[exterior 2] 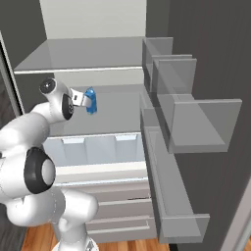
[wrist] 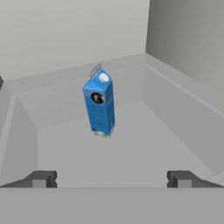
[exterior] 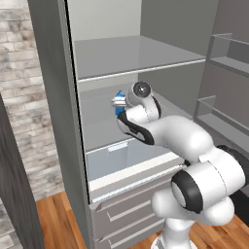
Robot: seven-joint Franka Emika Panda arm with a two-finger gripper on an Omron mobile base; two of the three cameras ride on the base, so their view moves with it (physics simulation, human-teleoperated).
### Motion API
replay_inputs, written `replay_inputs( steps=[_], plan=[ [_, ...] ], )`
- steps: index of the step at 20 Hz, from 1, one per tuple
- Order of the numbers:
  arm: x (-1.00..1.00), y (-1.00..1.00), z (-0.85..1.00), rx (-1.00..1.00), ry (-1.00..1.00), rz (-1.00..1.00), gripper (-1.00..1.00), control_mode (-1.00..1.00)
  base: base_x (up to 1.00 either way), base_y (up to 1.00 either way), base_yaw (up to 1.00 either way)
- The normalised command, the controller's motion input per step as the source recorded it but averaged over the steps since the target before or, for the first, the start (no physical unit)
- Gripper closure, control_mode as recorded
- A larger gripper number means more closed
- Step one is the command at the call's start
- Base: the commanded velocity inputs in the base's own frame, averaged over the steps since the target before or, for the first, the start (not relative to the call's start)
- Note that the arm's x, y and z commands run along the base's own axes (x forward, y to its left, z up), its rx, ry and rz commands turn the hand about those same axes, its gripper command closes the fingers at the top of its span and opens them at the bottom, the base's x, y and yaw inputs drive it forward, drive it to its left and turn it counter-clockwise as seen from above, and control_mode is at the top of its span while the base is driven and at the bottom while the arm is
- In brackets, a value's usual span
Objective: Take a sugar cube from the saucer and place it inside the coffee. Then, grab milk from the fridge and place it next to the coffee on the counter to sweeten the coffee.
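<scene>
Blue carton stock identifies the milk [wrist: 100, 104], which stands upright on the middle shelf of the open fridge [exterior: 53, 121], toward the back wall and apart from both side walls. In the hand view it is seen above and slightly left of centre between the two finger tips, with bare shelf floor between it and the gripper [wrist: 112, 179]. The jaws are held wide apart and nothing is between them.

The step in hand is judged to be the approach for grasping the milk. In the left base view the wrist is reached into the shelf opening, just above the clear drawer [exterior: 126, 158], with the carton close ahead of the hand.

For a sound grasp, the following is advised:
- The hand should be shifted slightly so that the carton is centred between the fingers before any advance.
- The advance should be made level with the shelf, so that the fingers pass along both flat sides of the carton and not against its gabled top.
- Closure should be applied at mid-height on the body, since a tall narrow carton is likely to tip if pushed low or struck by one finger first.
- The upper shelf [exterior 2: 81, 56] should be cleared on withdrawal.
</scene>
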Motion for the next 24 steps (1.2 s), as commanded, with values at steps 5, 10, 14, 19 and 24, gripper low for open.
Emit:
replay_inputs(
  steps=[5,10,14,19,24],
  plan=[
    [0.32,0.04,-0.13,0.00,0.00,0.00,-1.00,-1.00,0.00,0.00,0.00],
    [0.28,0.01,-0.03,0.00,0.00,0.00,-1.00,-1.00,0.00,0.00,0.00],
    [0.24,0.03,-0.04,0.00,0.00,0.00,-1.00,-1.00,0.00,0.00,0.00],
    [0.22,0.04,-0.07,0.00,0.00,0.00,-1.00,-1.00,0.00,0.00,0.00],
    [0.25,0.04,-0.10,0.00,0.00,0.00,-1.00,-1.00,0.00,0.00,0.00]
  ],
)
